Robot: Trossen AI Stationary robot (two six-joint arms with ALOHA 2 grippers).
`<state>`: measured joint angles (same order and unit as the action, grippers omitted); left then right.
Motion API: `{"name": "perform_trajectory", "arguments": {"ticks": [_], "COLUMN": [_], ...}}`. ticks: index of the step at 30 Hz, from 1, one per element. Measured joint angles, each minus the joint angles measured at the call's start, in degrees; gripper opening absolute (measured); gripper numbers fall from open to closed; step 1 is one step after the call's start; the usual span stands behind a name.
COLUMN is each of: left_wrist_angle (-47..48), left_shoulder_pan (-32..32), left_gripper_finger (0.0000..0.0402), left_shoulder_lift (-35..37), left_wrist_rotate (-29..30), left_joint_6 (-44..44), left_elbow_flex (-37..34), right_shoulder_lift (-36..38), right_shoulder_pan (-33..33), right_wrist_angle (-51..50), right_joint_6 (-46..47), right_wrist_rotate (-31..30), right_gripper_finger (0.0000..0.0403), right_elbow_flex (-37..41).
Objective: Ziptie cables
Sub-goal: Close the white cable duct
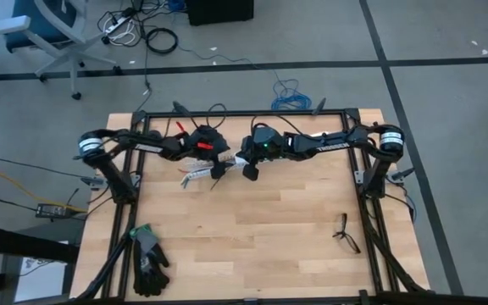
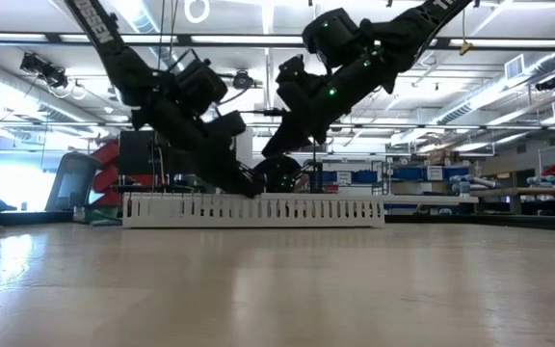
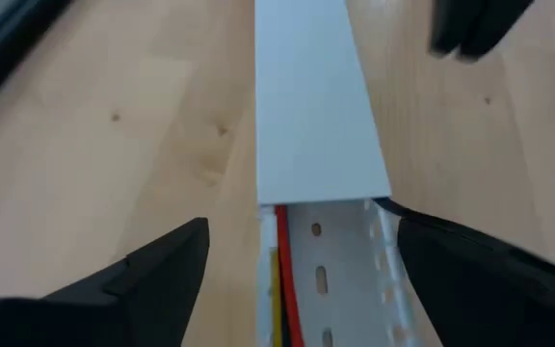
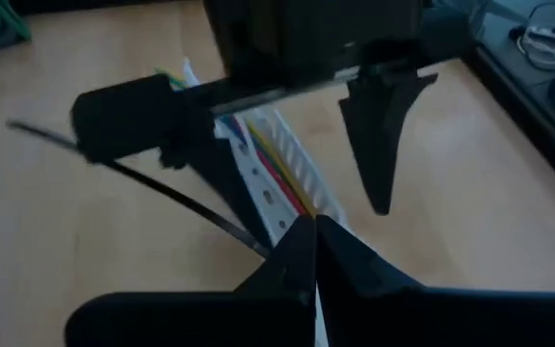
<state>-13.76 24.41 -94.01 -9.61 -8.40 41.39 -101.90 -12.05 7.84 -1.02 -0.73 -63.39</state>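
Hovering over the duct (image 3: 306, 116), your left gripper (image 3: 297, 260) gapes wide; your right gripper (image 4: 314, 241) is pinched shut by the ziptie (image 4: 162, 193), which its wrist view shows.

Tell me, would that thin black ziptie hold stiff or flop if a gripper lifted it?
Probably springy rather than limp: the ziptie runs across the table in a gentle curve without kinking. It looks very thin, so likely light and easily flicked aside. Its narrowness may make it hard to pinch.
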Motion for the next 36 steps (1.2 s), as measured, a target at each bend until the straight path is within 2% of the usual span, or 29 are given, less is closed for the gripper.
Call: {"name": "perform_trajectory", "arguments": {"ticks": [2,9,16,20,26,36], "left_wrist_angle": [1.51,1.54,-1.07,-2.11,-2.43,-2.49], "left_shoulder_pan": [0.08,0.08,-1.37,-2.26,-2.76,-2.74], "left_gripper_finger": [0.0347,0.0347,0.0347,0.0347,0.0347,0.0334], "left_shoulder_lift": [1.92,7.06,9.15,7.43,5.52,5.14], "left_wrist_rotate": [0.41,1.47,0.17,0.08,-0.98,0.99], "left_joint_6": [-0.71,1.13,7.87,7.55,7.58,5.72], "left_elbow_flex": [-0.44,-5.99,-9.61,-9.8,-9.92,-9.86], "right_shoulder_lift": [1.42,9.08,15.82,16.0,13.74,11.82], "right_shoulder_pan": [0.2,0.72,-1.58,-2.29,-2.29,-3.11], "right_wrist_angle": [-0.75,-6.48,-7.57,-3.94,2.87,3.97], "right_joint_6": [0.0,1.1,6.83,8.52,8.03,8.51], "right_wrist_rotate": [-0.11,-6.99,-6.8,-6.13,-1.38,-0.92], "right_gripper_finger": [0.0,0.0,0.0,0.0,0.0,0.0], "right_elbow_flex": [0.3,5.99,16.36,18.71,18.56,18.64]}}
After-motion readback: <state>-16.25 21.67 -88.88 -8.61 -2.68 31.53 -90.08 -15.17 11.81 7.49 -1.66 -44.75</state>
